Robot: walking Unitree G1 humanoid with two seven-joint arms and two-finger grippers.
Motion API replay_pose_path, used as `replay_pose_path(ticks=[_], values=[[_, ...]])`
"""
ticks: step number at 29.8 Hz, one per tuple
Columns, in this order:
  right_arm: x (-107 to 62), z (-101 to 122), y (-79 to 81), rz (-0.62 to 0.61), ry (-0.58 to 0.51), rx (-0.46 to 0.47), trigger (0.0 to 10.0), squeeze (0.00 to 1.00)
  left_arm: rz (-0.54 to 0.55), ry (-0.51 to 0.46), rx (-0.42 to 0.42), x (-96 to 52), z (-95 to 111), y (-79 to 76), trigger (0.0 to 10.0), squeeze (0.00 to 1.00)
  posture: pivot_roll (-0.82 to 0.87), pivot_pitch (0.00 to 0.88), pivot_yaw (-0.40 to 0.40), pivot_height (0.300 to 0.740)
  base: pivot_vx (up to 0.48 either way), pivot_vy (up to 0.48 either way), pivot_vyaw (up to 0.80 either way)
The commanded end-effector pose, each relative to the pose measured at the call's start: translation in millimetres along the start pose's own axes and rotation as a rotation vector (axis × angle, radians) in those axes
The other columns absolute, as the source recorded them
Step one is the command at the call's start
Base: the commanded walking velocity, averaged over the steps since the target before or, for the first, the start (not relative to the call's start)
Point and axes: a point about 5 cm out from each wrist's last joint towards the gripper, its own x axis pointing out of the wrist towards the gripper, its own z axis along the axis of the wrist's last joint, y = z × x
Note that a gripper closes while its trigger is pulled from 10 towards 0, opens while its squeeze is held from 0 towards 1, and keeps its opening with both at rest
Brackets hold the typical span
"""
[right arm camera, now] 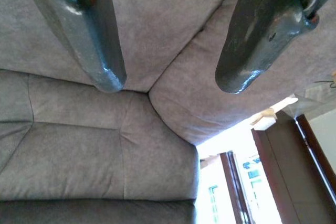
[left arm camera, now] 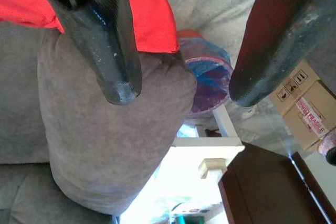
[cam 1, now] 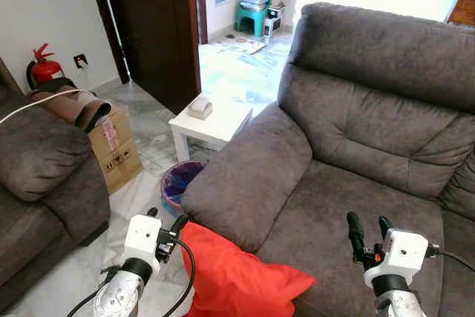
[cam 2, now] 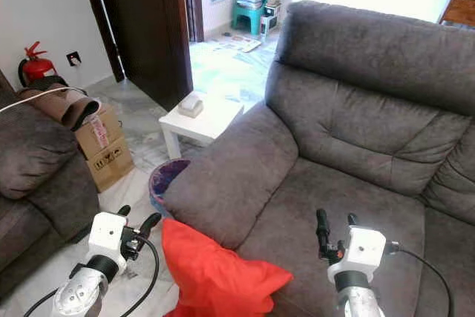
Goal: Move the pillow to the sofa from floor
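Observation:
A red pillow (cam 1: pixel 230 276) sits low between my two arms, against the front of the grey sofa (cam 1: pixel 356 124) below its armrest (cam 1: pixel 249 176). Its right corner reaches the front edge of the seat. My left gripper (cam 1: pixel 166 218) is open just left of the pillow's top corner, holding nothing. In the left wrist view the left gripper (left arm camera: pixel 184 93) points past the red pillow (left arm camera: pixel 147 9) at the armrest. My right gripper (cam 1: pixel 369 222) is open above the seat cushion, to the right of the pillow. The right wrist view has its spread fingers (right arm camera: pixel 105 61) over grey upholstery.
A white side table (cam 1: pixel 215 120) with a tissue box (cam 1: pixel 200 107) stands beside the armrest. A blue-purple bin (cam 1: pixel 180 181) is on the floor in front of it. Further left are a cardboard box (cam 1: pixel 115 146) and a second grey sofa (cam 1: pixel 37 168). A dark door (cam 1: pixel 152 20) stands behind.

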Motion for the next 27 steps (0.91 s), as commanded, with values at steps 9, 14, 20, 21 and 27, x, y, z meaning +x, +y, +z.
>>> replay_pose_path(ticks=[9,14,20,21,27], values=[[-2.0,-4.6,3.0,-0.002,0.011,0.014,10.0,0.00,-0.009,-0.007,0.007,0.0,2.3,-0.3,10.0,0.00,-0.02,0.093,0.010,0.701,0.000,0.000,0.00],[-1.6,-3.8,0.9,-0.005,0.011,0.012,10.0,0.00,-0.008,-0.007,0.006,-0.1,2.2,-0.5,10.0,0.00,-0.03,0.093,0.008,0.701,0.000,0.000,0.00],[-1.4,-3.7,0.6,-0.005,0.010,0.011,10.0,0.00,-0.007,-0.012,0.002,0.0,2.7,-0.7,10.0,0.00,-0.02,0.093,0.007,0.701,0.000,0.000,0.00],[-1.3,-3.7,0.8,-0.005,0.010,0.011,10.0,0.00,-0.007,-0.013,0.002,0.0,2.9,-0.6,10.0,0.00,-0.03,0.094,0.008,0.701,0.251,0.000,0.00],[-1.1,-4.0,2.1,-0.001,0.010,0.014,10.0,0.00,-0.006,-0.014,0.003,0.2,3.1,-0.3,10.0,0.00,-0.03,0.094,0.009,0.701,0.256,0.000,0.00]])
